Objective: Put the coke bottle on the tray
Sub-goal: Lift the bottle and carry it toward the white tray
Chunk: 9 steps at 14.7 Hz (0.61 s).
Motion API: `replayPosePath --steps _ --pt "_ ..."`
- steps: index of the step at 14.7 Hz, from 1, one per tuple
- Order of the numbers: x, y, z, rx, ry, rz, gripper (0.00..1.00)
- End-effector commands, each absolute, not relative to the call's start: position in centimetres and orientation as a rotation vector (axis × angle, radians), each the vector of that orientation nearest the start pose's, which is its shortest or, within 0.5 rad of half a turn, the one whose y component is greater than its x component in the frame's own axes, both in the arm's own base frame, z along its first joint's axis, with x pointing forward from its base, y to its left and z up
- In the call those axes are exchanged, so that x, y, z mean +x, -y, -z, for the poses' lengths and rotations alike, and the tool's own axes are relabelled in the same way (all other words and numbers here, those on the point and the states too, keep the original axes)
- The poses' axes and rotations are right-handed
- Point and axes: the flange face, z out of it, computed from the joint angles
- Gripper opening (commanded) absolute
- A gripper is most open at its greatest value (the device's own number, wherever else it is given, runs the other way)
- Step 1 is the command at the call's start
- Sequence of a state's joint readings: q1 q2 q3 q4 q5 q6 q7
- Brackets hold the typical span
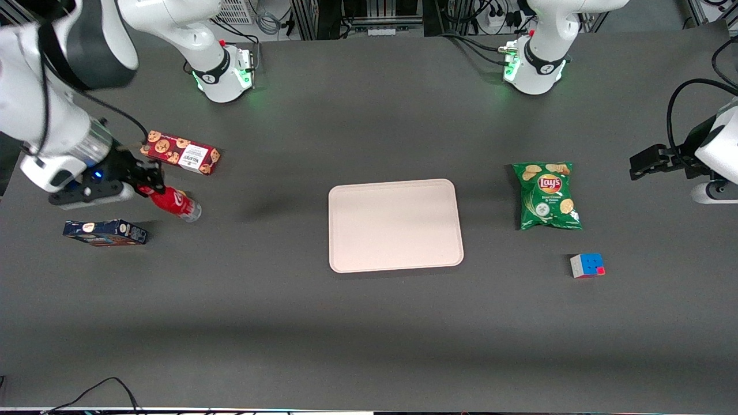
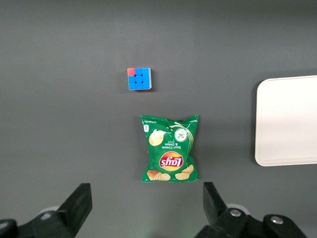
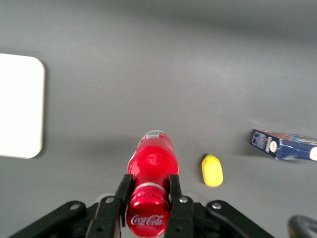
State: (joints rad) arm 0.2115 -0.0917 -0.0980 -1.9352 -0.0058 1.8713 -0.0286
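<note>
My right gripper (image 1: 148, 185) is near the working arm's end of the table, shut on the neck of the coke bottle (image 1: 174, 202), just under its red cap. The bottle is red with white script, tilted, its clear base pointing toward the tray, and it seems held clear of the table. In the right wrist view the gripper (image 3: 148, 186) clamps the bottle (image 3: 152, 157) from both sides. The tray (image 1: 395, 225), pale pinkish-beige and bare, lies flat at the table's middle, well apart from the bottle. It also shows in the right wrist view (image 3: 20, 106) and the left wrist view (image 2: 290, 121).
A red cookie box (image 1: 181, 151) lies just farther from the front camera than the bottle, and a dark blue box (image 1: 105, 231) just nearer. A yellow lemon (image 3: 212, 170) lies under the gripper. A green chips bag (image 1: 548, 195) and a cube (image 1: 587, 265) lie toward the parked arm's end.
</note>
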Motion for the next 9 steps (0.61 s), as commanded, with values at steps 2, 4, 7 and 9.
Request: replayPosePath --steps 2,4,7,9 --pt "52.8 -9.9 -61.0 -3.135 0.264 0.037 0.00" --pt "52.2 -13.3 -62.6 -3.132 0.280 0.079 0.00" --pt "52.2 -19.9 -63.3 -3.121 0.130 0.097 0.00" --pt "53.0 -25.5 -62.1 -3.100 0.034 0.074 0.00"
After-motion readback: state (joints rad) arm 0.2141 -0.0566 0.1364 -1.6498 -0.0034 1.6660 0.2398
